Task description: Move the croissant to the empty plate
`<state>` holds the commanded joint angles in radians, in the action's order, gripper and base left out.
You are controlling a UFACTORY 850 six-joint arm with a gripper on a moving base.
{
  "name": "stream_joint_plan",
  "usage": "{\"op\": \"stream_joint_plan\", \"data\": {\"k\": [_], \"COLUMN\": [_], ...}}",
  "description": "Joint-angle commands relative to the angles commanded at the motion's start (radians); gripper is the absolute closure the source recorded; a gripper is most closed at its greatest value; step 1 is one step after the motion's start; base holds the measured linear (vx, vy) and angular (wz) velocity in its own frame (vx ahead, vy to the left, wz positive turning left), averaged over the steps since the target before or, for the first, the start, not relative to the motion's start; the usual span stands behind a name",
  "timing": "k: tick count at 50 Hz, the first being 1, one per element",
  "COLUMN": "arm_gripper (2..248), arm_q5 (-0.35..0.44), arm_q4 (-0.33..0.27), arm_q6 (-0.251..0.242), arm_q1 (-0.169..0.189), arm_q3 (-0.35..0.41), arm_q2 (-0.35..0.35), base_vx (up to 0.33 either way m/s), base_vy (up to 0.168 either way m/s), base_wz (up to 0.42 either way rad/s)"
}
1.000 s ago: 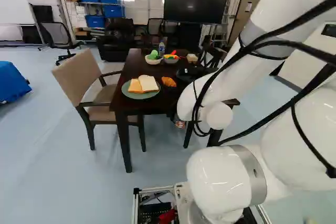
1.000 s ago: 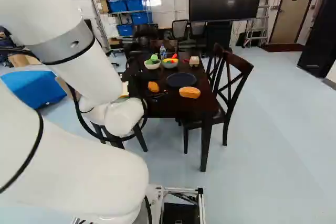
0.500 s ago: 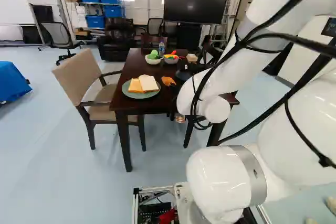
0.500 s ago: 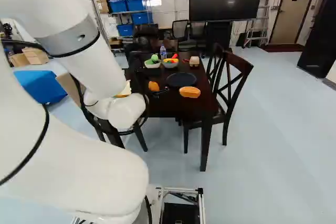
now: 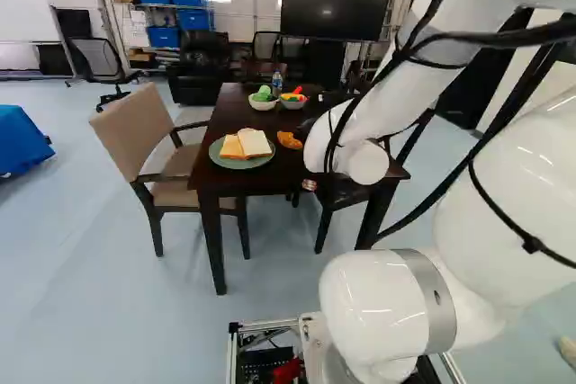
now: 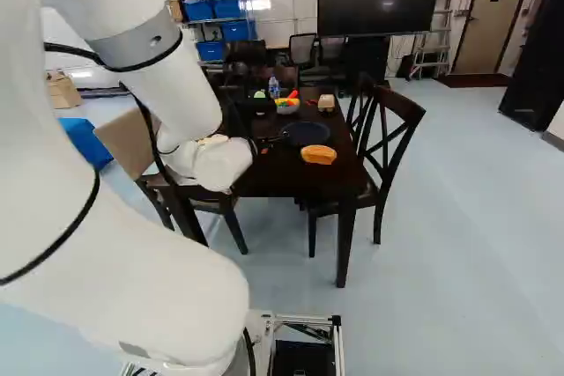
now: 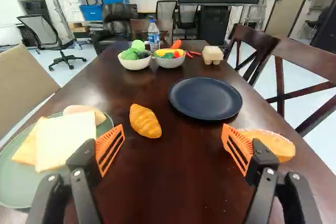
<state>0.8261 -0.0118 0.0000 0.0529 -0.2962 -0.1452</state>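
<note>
In the right base view my gripper (image 6: 271,139) is a dark shape over the table, partly hidden by the arm. The wrist view shows the gripper (image 7: 174,142) open, its orange-padded fingers wide apart with nothing gripped. Ahead of them, closer to the finger on the green plate's side, the golden croissant (image 7: 145,121) lies on the dark table; it is also visible in the left base view, a small orange croissant (image 5: 289,140). The bare navy plate (image 7: 205,98) sits beyond the other finger, to one side of the croissant.
A green plate (image 5: 236,165) holds bread slices. An orange-brown loaf (image 6: 318,155) lies by the other finger. Two bowls of toy food (image 7: 135,64), a bottle (image 7: 154,35) and an egg carton (image 7: 212,54) stand farther back. Chairs (image 6: 388,143) flank the table (image 7: 157,182).
The arm's forward links have shifted up and rightward in the right base view, and the gripper with them; the arm now hides most of the croissant there. Base, croissant and plates stay put.
</note>
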Motion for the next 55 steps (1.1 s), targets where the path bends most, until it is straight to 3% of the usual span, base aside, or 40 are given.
{"op": "stream_joint_plan", "data": {"k": [24, 55], "arm_gripper": [3, 3], "arm_q5": [-0.106, -0.322], "arm_q4": [-0.037, -0.117], "arm_q6": [0.0, 0.0], "arm_q1": [-0.005, -0.037], "arm_q3": [-0.126, -0.288], "arm_q2": [0.07, 0.155], "base_vx": [0.0, 0.0], "base_vy": [0.0, 0.0], "base_wz": [0.0, 0.0]}}
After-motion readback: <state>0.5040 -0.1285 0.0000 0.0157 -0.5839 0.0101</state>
